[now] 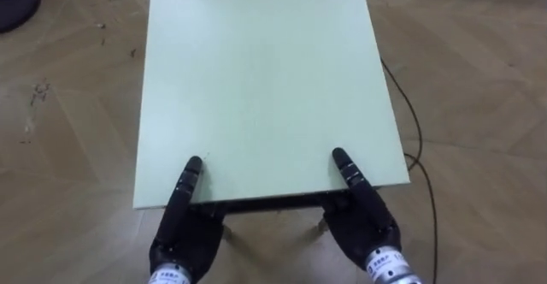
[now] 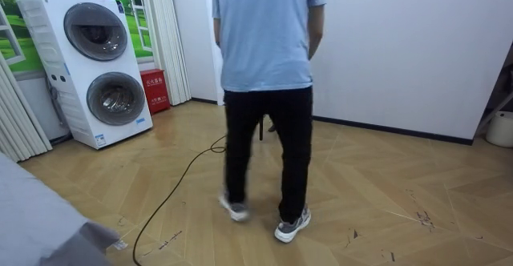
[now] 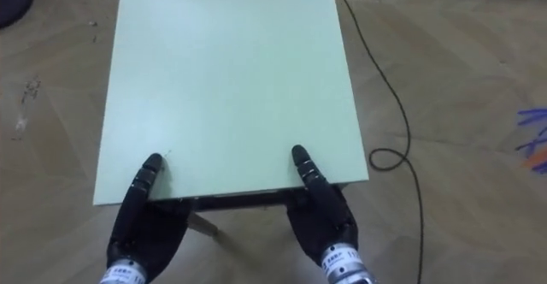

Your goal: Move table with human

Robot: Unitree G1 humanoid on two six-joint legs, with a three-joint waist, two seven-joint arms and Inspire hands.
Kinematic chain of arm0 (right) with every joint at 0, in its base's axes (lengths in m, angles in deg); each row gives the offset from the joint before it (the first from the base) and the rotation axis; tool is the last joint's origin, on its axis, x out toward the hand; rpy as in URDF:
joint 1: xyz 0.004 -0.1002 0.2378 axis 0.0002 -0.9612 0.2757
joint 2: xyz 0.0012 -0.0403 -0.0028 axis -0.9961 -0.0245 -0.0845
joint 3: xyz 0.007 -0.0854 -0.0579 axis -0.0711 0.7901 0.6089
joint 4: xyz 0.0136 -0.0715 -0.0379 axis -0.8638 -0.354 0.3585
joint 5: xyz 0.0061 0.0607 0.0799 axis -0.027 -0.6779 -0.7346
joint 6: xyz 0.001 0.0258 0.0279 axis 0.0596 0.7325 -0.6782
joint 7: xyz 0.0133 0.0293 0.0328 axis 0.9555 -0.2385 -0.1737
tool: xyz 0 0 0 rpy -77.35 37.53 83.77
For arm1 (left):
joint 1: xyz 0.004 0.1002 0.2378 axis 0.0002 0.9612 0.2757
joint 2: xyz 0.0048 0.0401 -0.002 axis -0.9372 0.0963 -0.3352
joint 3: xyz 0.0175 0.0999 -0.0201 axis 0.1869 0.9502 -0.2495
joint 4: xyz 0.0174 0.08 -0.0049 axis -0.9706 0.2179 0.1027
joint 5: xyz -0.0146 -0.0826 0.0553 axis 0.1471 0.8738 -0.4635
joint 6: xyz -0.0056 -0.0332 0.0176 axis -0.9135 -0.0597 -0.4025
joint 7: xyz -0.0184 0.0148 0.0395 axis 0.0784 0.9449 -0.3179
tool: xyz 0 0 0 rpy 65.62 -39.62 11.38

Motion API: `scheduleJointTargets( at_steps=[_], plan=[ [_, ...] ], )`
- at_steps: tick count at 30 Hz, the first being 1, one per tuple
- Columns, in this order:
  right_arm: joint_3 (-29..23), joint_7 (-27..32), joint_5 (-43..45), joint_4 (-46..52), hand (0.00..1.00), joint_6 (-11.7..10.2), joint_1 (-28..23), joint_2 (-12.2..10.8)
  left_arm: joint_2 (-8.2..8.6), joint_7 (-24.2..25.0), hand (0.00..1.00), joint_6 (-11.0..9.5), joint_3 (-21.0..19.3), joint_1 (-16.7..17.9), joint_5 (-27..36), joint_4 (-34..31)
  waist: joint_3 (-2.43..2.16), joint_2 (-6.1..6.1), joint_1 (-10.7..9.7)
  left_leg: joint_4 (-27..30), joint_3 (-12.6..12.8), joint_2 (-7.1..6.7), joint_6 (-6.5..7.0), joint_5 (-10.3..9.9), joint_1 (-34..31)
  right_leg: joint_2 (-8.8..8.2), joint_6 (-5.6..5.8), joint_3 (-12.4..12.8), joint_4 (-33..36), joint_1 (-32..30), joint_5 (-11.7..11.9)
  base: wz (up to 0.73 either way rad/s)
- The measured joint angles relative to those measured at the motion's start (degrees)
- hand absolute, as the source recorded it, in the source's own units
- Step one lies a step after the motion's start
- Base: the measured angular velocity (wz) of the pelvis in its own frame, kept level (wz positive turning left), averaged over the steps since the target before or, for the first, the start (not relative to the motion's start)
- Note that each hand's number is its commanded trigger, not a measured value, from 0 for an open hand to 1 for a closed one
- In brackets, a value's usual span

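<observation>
Pale green table; left hand, right hand at near edge

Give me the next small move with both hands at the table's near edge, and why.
Probably a short step toward the table, holding it level. The left hand and right hand sit at the near edge of the table, evenly spaced, and the person in the room view looks mid-stride, so the table is likely travelling.

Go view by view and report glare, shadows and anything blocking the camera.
Left eye view: table top evenly lit, no glare; shadow under its near edge between the left hand and right hand. Right eye view: the same. Room view: a person, back turned, blocks the middle; sheen on the floor.
</observation>
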Motion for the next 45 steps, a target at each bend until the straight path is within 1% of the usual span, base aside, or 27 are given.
scheduleJointTargets(
  at_steps=[3,7,10,11,13,14,15,16,18,20,23,25,27,29,31,32,33,34,36,37,38,39,40,41,42,44,45],
  plan=[
    [0.0,0.0,0.1,0.0,1.0,0.1,-0.2,0.0,0.06,0.0,1.0,0.0,0.0,0.2,0.1,-0.1,0.05,0.15,0.0,0.3,-2.3,-0.69,0.17,0.2,0.2,-0.54,0.24,-2.2,-0.4,1.6,-0.4,0.44],
    [0.0,0.2,0.1,0.0,1.0,0.3,-0.1,0.0,0.24,-0.6,1.0,-0.1,0.1,0.7,0.3,-0.7,0.1,0.68,0.0,0.5,-4.2,-1.74,0.56,0.5,0.3,-1.45,0.71,-3.5,0.1,2.6,-0.9,0.31],
    [0.0,0.5,0.1,0.0,1.0,0.3,-0.3,-0.1,0.8,-1.2,1.0,-0.1,0.2,0.7,0.3,-0.6,0.27,1.12,0.0,1.1,-5.3,-2.79,0.79,0.5,0.3,-2.7,1.61,-3.6,2.5,3.2,-2.4,0.43],
    [0.0,0.6,0.2,0.0,1.0,0.3,-0.5,-0.3,0.85,-1.3,1.0,-0.1,0.2,0.7,0.3,-0.4,0.32,1.19,-0.5,1.4,-6.5,-3.54,1.06,0.6,0.1,-3.45,2.08,-3.6,4.0,3.2,-3.3,0.71],
    [-0.1,0.6,0.4,0.2,1.0,0.3,-1.2,-0.3,0.88,-1.3,1.0,0.0,0.2,0.7,0.3,-0.1,0.48,1.47,-1.6,2.4,-9.7,-5.4,1.4,0.8,-0.5,-4.53,2.67,-2.2,6.2,3.6,-5.1,0.97],
    [-0.2,0.6,0.4,0.3,1.0,0.3,-1.5,-0.5,0.81,-1.4,1.0,0.0,0.2,0.7,0.3,0.0,0.69,1.8,-2.6,3.2,-12.2,-6.51,1.49,0.9,-0.9,-4.61,2.92,0.0,6.8,4.3,-5.9,1.21],
    [-0.3,0.6,0.4,0.3,1.0,0.3,-1.8,-0.8,0.7,-1.4,1.0,0.0,0.3,0.7,0.2,0.0,0.7,1.8,-3.8,3.5,-14.9,-7.71,1.53,1.2,-1.0,-4.47,2.97,2.9,6.8,5.0,-6.7,1.25],
    [-0.3,0.6,0.4,0.3,1.0,0.3,-2.0,-0.9,0.65,-1.4,1.0,0.0,0.3,0.7,0.2,0.1,0.7,1.8,-4.3,3.6,-16.2,-8.34,1.47,1.5,-1.1,-4.42,2.98,4.1,6.7,5.3,-7.0,1.24],
    [-0.5,0.7,0.5,0.3,1.0,0.3,-2.0,-0.9,0.55,-1.5,1.0,0.0,0.6,0.6,0.2,0.1,0.73,1.84,-5.1,3.8,-20.4,-10.3,1.08,2.6,-1.3,-4.1,2.61,7.6,6.4,6.5,-8.5,1.06],
    [-0.6,1.2,0.8,0.4,1.0,0.3,-1.9,-1.0,0.62,-1.9,1.0,0.0,0.6,0.4,0.2,-0.1,0.75,2.0,-4.8,4.3,-21.5,-10.62,0.71,2.8,-1.7,-3.04,2.19,10.1,5.5,7.4,-9.2,0.78],
    [-0.6,1.8,0.9,1.2,1.0,0.4,-1.8,-1.2,0.39,-1.9,1.0,0.0,0.4,0.0,0.1,-0.2,0.73,1.95,-4.0,4.0,-22.3,-10.4,-0.25,3.6,-2.1,-1.22,0.42,12.8,3.2,8.4,-10.8,0.68],
    [-0.6,1.8,0.9,1.2,1.0,0.3,-1.8,-1.1,0.42,-1.9,1.0,0.0,0.4,0.0,0.0,-0.2,0.72,1.87,-3.9,2.8,-21.3,-9.97,-0.56,4.9,-2.0,-0.2,0.11,13.3,2.8,8.8,-11.1,0.73],
    [-0.4,1.8,0.8,1.2,1.0,0.3,-1.9,-1.1,0.43,-2.1,1.0,0.0,0.2,-0.2,-0.9,-0.2,0.68,1.58,-3.8,0.5,-18.5,-9.08,-0.77,6.9,-2.1,0.91,-0.95,13.2,2.9,8.9,-11.4,0.79],
    [-0.4,1.8,0.0,1.2,1.0,0.3,-2.3,-1.1,0.41,-2.5,1.0,0.2,0.1,-0.3,-1.1,-0.2,0.64,1.34,-3.8,-0.7,-17.7,-8.56,-1.0,7.9,-2.1,1.75,-1.81,13.4,3.0,9.2,-11.3,0.76],
    [-0.3,1.8,-0.7,1.2,1.0,0.3,-2.4,-1.0,0.42,-2.4,1.0,0.2,0.1,-0.3,-1.2,-0.2,0.64,1.12,-3.3,-1.1,-16.6,-8.16,-1.24,8.6,-2.4,2.54,-2.28,12.7,3.2,9.5,-11.5,0.76],
    [-0.2,1.6,-1.1,1.2,1.0,0.3,-2.4,-0.6,0.42,-2.4,1.0,0.4,0.2,-0.5,-1.4,-0.2,0.59,1.05,-3.4,-1.1,-15.2,-7.89,-1.14,9.4,-3.2,2.83,-2.5,10.7,3.2,9.5,-11.5,0.94],
    [-0.3,1.3,-1.1,1.3,1.0,0.2,-2.4,-0.5,0.55,-2.4,1.0,0.4,0.2,-0.7,-1.9,-0.2,0.48,0.87,-3.6,-1.9,-13.9,-7.8,-0.98,11.0,-4.3,3.0,-2.94,8.1,2.8,9.2,-11.4,0.99],
    [-0.4,1.2,-1.3,1.4,1.0,0.1,-2.4,-0.4,0.58,-2.4,1.0,0.5,0.2,-1.0,-2.1,-0.2,0.41,0.75,-3.7,-2.8,-13.4,-7.74,-0.91,12.1,-4.7,3.07,-3.19,6.9,2.6,9.0,-11.2,1.06],
    [-0.6,1.2,-2.4,2.4,1.0,-0.4,-2.4,0.0,0.52,-2.4,1.0,0.9,0.2,-2.8,-2.2,-0.2,0.3,0.61,-3.6,-8.0,-11.3,-7.27,-0.68,17.2,-5.5,3.79,-4.57,1.6,1.6,8.1,-10.4,1.09],
    [-0.7,1.1,-2.5,2.4,1.0,-0.5,-2.4,-0.1,0.52,-2.5,1.0,1.1,0.2,-3.2,-2.3,-0.1,0.29,0.61,-3.6,-9.2,-11.2,-7.24,-0.85,18.5,-5.5,3.85,-4.93,0.1,1.3,8.0,-10.2,1.02],
    [-1.1,0.9,-2.5,2.4,1.0,-0.5,-2.3,-0.2,0.57,-2.5,1.0,1.1,0.2,-3.7,-2.3,-0.1,0.21,0.61,-4.0,-10.5,-8.8,-6.81,-1.36,19.9,-5.7,3.24,-5.64,-3.3,0.3,7.9,-9.8,0.76],
    [-1.2,0.9,-2.3,2.4,1.0,-0.5,-1.9,-0.7,0.89,-2.4,1.0,1.1,-0.1,-3.6,-2.3,-0.1,0.19,0.54,-3.9,-6.3,-2.5,-5.46,-0.08,16.1,-6.5,2.86,-6.04,-7.2,-0.2,8.2,-9.5,0.63],
    [-1.1,1.1,-2.0,2.4,1.0,-0.4,-1.6,-0.9,1.13,-2.1,1.0,1.1,-0.4,-3.4,-2.3,-0.1,0.18,0.52,-4.0,-2.5,1.2,-4.67,0.34,12.7,-6.8,2.75,-6.06,-8.5,-0.4,8.3,-9.4,0.66],
    [-1.3,1.2,-1.7,2.5,1.0,-0.5,-1.5,-0.9,1.37,-1.9,1.0,1.1,-0.4,-3.4,-2.3,-0.2,0.11,0.55,-4.6,3.6,5.9,-2.79,0.55,7.1,-6.9,2.67,-6.1,-11.0,-0.3,8.8,-9.4,0.92],
    [-1.6,1.1,-1.4,3.0,1.0,-0.5,-1.7,-0.8,1.54,-1.6,1.0,1.1,-0.4,-3.6,-2.3,-0.2,0.07,0.59,-5.2,6.5,8.6,-0.47,0.11,3.9,-6.1,2.63,-6.1,-13.7,-0.2,9.0,-9.4,1.01],
    [-2.1,1.0,-0.7,3.1,1.0,-0.4,-1.7,-1.0,1.69,-1.5,1.0,1.1,-0.4,-3.7,-2.6,-0.2,0.02,0.74,-6.0,6.2,9.2,1.35,-0.66,1.6,-4.2,2.59,-6.07,-15.4,0.3,8.5,-9.4,0.72],
    [-2.4,1.0,-0.5,3.1,1.0,0.0,-1.6,-1.0,1.7,-1.4,1.0,1.1,-0.4,-3.6,-2.6,-0.2,0.0,0.89,-6.0,4.8,9.5,1.48,-0.49,1.2,-3.5,2.48,-5.95,-16.0,0.8,8.1,-9.5,0.44]
  ],
)
